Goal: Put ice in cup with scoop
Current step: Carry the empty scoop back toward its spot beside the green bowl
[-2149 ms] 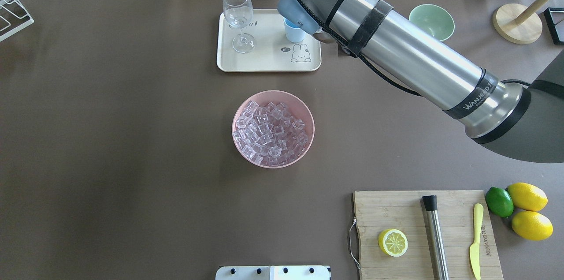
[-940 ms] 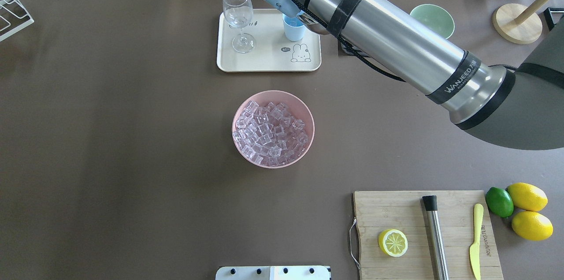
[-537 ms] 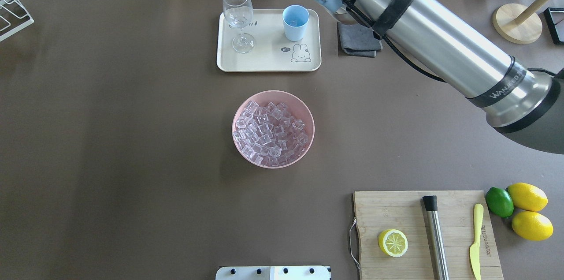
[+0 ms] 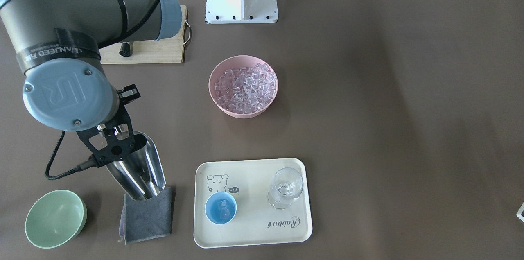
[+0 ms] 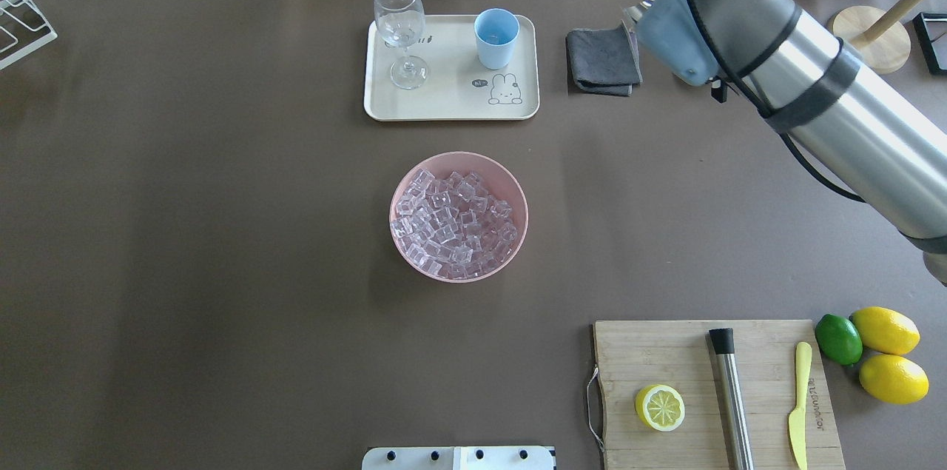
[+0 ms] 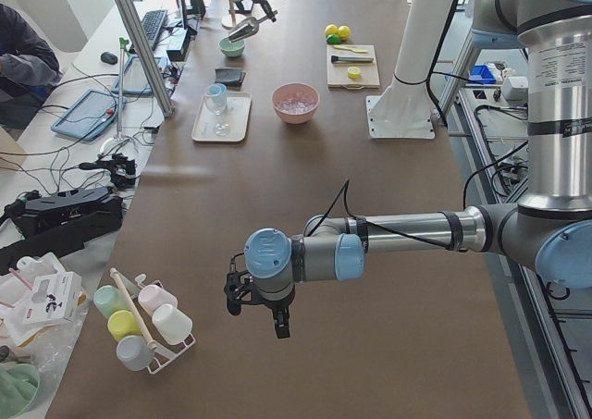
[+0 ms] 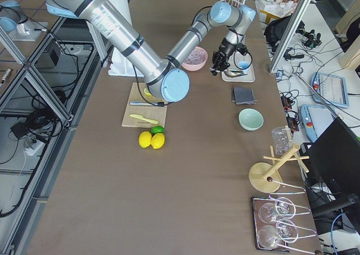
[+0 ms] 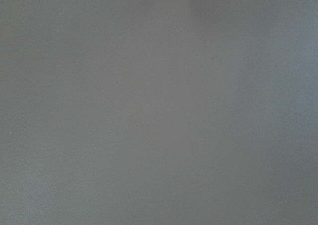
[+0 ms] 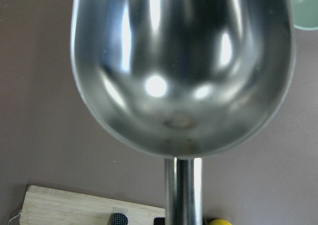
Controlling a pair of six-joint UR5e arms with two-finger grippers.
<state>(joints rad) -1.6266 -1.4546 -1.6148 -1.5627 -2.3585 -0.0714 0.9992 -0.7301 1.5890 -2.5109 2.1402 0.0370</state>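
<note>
Right gripper grips the scoop — its trough empty.

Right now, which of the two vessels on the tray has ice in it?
The light-blue cup, standing on the tray by the bear drawing: a few clear ice cubes lie at its bottom. The stemmed glass beside it looks empty.

Silver-grey arm, lt-blue joint caps w/ UR logo, blk cable
</note>
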